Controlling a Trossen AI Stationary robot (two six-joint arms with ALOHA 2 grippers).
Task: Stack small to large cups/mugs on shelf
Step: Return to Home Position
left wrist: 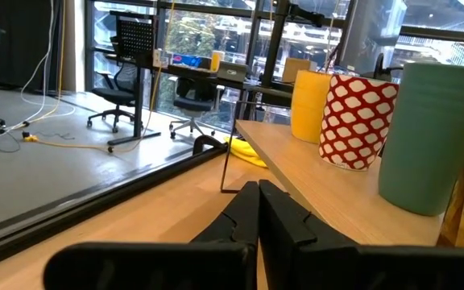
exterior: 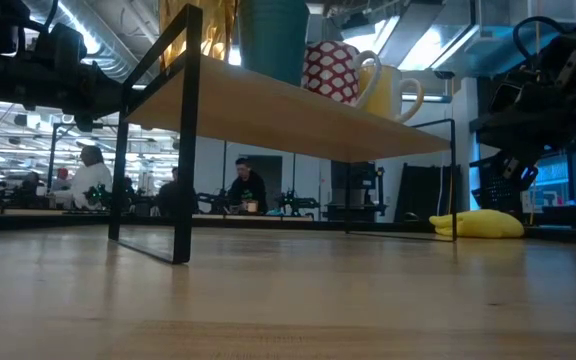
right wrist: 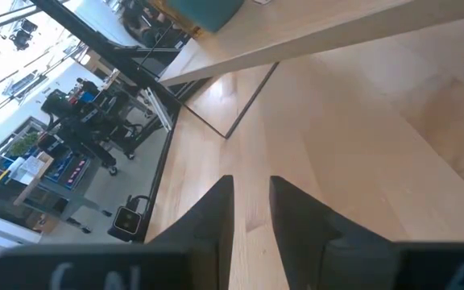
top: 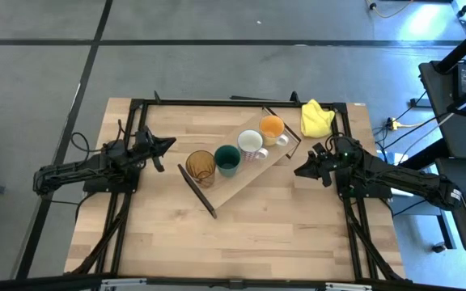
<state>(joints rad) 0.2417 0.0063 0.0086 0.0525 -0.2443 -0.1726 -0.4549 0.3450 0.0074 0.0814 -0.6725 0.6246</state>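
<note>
Four cups in row along shelf [top: 235, 190], set diagonal mid-table: amber tumbler [top: 201, 167] at left end, then teal cup [top: 227, 160], white red-patterned mug [top: 251, 144], orange mug [top: 272, 127] at right end. All upright, mouths up, only own inner walls showing inside. Left gripper [top: 171, 144] off shelf's left, fingers pressed together, holding nothing. Right gripper [top: 299, 170] off shelf's right, narrow gap between fingers, nothing held. Yellow cloth [top: 316, 118] just beyond orange mug

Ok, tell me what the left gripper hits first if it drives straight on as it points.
Most likely the shelf: the left gripper, shut, points across the table at its long side, near the orange mug. Whether it meets the board or passes under it, I cannot tell.
</note>
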